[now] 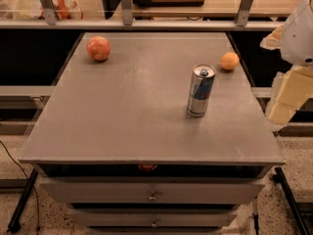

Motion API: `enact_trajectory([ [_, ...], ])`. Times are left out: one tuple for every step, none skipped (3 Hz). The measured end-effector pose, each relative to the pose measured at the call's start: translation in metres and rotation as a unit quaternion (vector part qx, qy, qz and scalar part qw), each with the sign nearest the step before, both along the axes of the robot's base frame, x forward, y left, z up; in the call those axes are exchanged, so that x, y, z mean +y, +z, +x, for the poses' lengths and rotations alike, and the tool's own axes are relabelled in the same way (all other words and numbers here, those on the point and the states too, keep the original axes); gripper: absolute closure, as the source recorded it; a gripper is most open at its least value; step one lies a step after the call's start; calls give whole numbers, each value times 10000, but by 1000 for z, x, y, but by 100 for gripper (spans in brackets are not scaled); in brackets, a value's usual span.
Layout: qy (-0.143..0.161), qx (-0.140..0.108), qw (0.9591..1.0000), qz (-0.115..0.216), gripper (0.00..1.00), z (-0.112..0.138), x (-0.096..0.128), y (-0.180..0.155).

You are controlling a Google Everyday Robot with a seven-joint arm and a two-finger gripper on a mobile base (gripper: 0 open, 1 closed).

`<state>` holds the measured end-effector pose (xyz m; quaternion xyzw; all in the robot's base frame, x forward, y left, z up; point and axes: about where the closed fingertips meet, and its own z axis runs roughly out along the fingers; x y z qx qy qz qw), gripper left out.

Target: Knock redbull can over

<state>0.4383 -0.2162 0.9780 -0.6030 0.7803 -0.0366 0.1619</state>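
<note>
The redbull can (200, 90) stands upright on the grey table top (122, 106), right of the middle. It is slim, blue and silver, with a silver top and blue pull tab. My gripper (287, 99) hangs at the right edge of the view, beyond the table's right edge, to the right of the can and apart from it. The white arm (299, 33) rises above it.
A reddish-orange round fruit (99, 48) lies at the table's far left. A smaller orange fruit (229, 61) lies at the far right, just behind the can. Drawers (151, 192) sit under the front edge. A metal rail and shelf (146, 23) run behind the table.
</note>
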Motion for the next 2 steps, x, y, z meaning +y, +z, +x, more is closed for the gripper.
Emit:
enact_trajectory([
  [0,-1,10000,0,0,0,0,0],
  [171,32,9994,307,0,13,3,-4],
])
